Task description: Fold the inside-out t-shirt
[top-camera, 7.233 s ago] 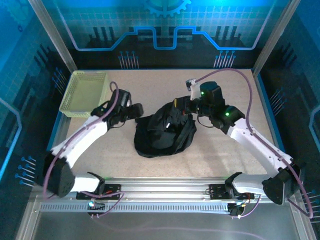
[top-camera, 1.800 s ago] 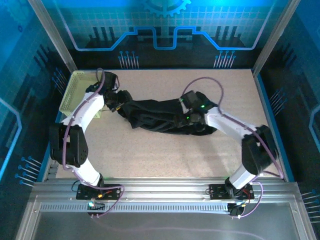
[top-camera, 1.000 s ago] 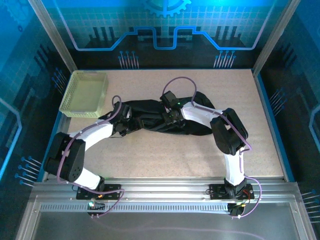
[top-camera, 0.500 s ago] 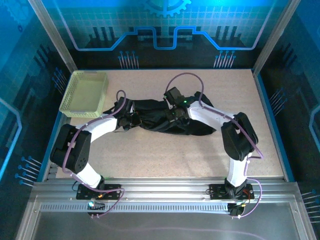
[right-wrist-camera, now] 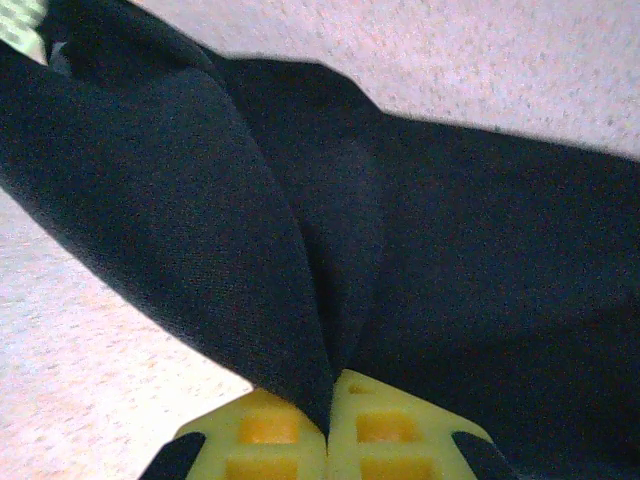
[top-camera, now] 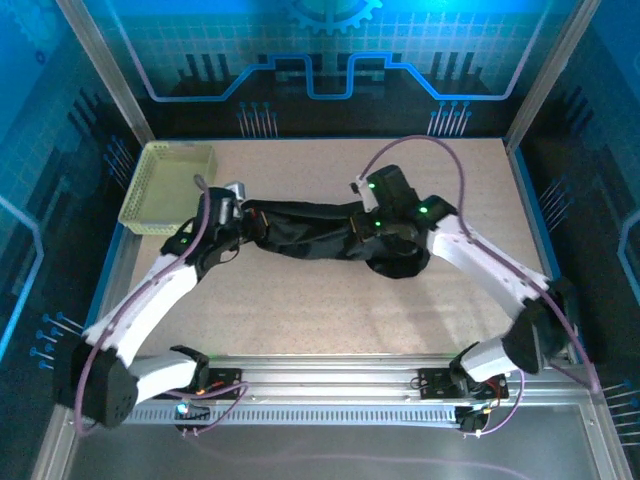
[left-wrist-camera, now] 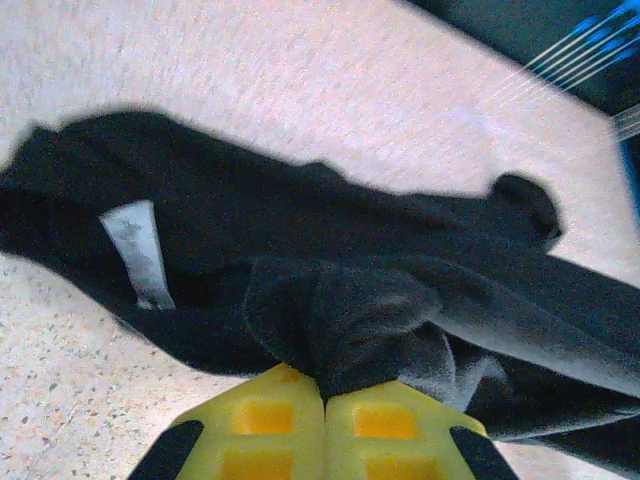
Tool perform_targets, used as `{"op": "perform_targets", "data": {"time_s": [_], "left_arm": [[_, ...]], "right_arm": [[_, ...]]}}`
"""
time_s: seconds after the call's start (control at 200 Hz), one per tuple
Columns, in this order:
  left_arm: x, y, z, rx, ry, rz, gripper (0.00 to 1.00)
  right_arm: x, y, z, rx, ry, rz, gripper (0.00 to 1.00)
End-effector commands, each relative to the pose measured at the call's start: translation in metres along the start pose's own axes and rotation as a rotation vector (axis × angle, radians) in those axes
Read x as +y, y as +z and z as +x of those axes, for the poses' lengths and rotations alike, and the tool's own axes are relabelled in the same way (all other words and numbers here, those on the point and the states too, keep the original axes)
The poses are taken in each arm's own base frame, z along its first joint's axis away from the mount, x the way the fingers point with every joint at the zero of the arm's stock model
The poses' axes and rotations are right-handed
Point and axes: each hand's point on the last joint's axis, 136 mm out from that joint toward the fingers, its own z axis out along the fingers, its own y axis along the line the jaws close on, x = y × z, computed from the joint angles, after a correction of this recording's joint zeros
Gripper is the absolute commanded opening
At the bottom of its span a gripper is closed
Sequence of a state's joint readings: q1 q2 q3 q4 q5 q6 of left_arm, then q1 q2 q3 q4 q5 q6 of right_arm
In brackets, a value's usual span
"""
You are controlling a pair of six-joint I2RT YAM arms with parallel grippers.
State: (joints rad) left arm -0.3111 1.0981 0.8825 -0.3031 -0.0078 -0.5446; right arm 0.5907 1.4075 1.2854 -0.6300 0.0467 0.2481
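Now, left gripper [left-wrist-camera: 325, 395]: clenched, its yellow fingertips [left-wrist-camera: 265, 425] pressed together on a bunched fold of the inside-out t-shirt [left-wrist-camera: 400, 250].
Left gripper from above: the left gripper [top-camera: 240, 222] sits at the left end of the inside-out t-shirt [top-camera: 310, 235].
Right gripper [right-wrist-camera: 328, 400]: likewise clenched, pinching a raised ridge of the black cloth [right-wrist-camera: 450, 250] between its yellow pads.
Right gripper from above: the right gripper [top-camera: 362, 228] grips the shirt a little right of its middle.
Shirt's lie: pulled into a long, narrow, rumpled band between the two grippers, across the middle of the table [top-camera: 330, 310]; a fuller lump of cloth rests on the table just right of the right gripper.
White tag [left-wrist-camera: 135, 250]: on the cloth left of the left gripper's pinch, facing up.
Mesh basket [top-camera: 170, 185]: pale yellow-green, in the table's far-left corner, near the left gripper but apart from the shirt.
Table surface: speckled beige.
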Motion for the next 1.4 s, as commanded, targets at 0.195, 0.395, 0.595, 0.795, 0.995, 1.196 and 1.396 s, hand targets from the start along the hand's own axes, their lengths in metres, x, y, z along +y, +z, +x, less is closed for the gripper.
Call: {"op": "perform_targets", "data": {"time_s": [0.195, 0.395, 0.595, 0.795, 0.995, 1.196, 1.396], "left_arm": [[0.039, -0.012, 0.016, -0.013, -0.026, -0.117, 0.00], [0.049, 0.040, 0.054, 0.210, -0.112, -0.114, 0.00], [0.051, 0.046, 0.066, 0.256, -0.099, -0.117, 0.00], [0.056, 0.045, 0.068, 0.249, -0.099, -0.132, 0.00], [0.060, 0.046, 0.069, 0.249, -0.102, -0.153, 0.00], [0.058, 0.045, 0.066, 0.237, -0.099, -0.145, 0.00], [0.058, 0.045, 0.064, 0.232, -0.101, -0.152, 0.00]], "right_arm": [[-0.020, -0.001, 0.032, 0.052, 0.096, -0.014, 0.06], [-0.051, 0.041, 0.048, 0.162, 0.032, 0.259, 0.43], [0.028, 0.052, 0.030, 0.148, -0.243, 0.155, 0.54], [0.053, 0.102, 0.046, 0.259, -0.288, 0.109, 0.47], [0.037, 0.137, 0.047, 0.296, -0.336, 0.234, 0.48], [0.011, 0.156, 0.049, 0.312, -0.388, 0.383, 0.51], [0.005, 0.171, 0.054, 0.331, -0.407, 0.410, 0.37]]}}
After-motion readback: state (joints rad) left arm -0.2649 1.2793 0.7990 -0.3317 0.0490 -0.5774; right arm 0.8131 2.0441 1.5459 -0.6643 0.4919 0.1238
